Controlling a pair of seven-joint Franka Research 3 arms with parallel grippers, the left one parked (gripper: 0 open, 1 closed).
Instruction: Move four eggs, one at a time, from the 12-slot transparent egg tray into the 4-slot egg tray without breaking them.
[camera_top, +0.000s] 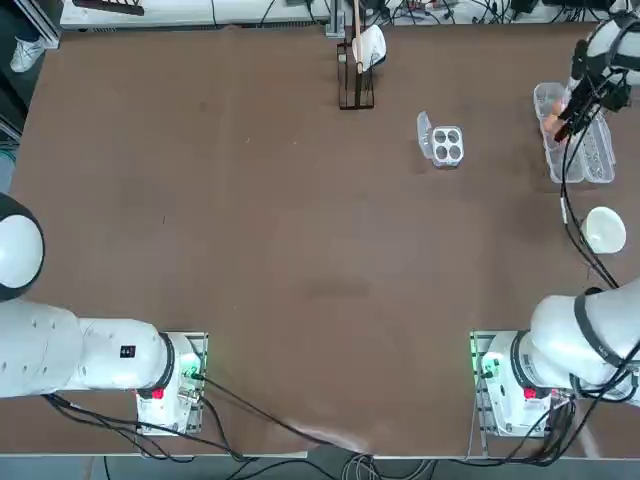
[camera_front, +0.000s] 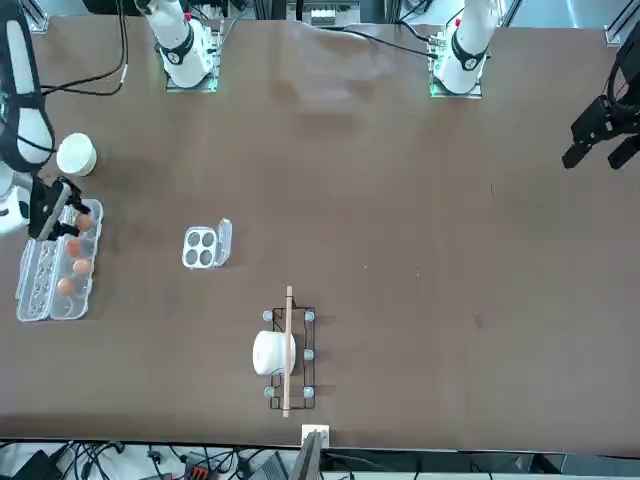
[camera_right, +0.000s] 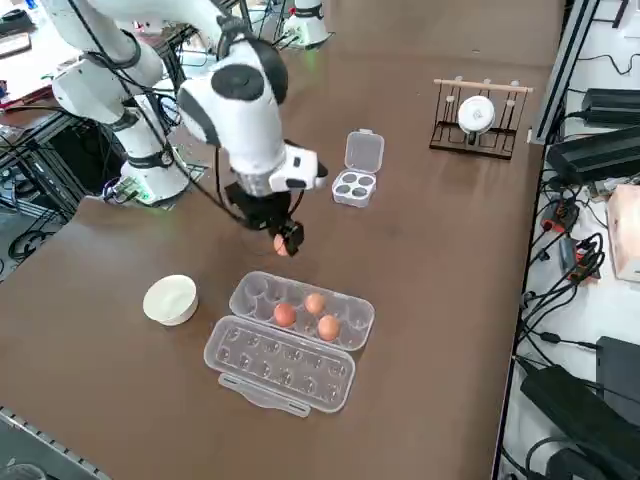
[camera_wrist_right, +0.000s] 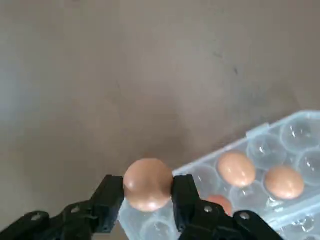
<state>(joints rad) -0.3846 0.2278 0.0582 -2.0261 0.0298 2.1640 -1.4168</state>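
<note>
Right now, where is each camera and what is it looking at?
Top: overhead, looking down on the table; both arm bases show.
Front: across the table, facing the robot; the right gripper is above the long tray.
Right side: raised at the robot's right, looking diagonally; the right arm carries an egg.
Wrist: on the right arm, looking at its fingers shut on that egg.
Shared: top, front and side all show the small tray, with nothing in it.

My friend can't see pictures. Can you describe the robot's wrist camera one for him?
The right gripper holds one brown egg between its black fingers, above the table. Three more eggs sit in the clear 12-slot tray below.
</note>
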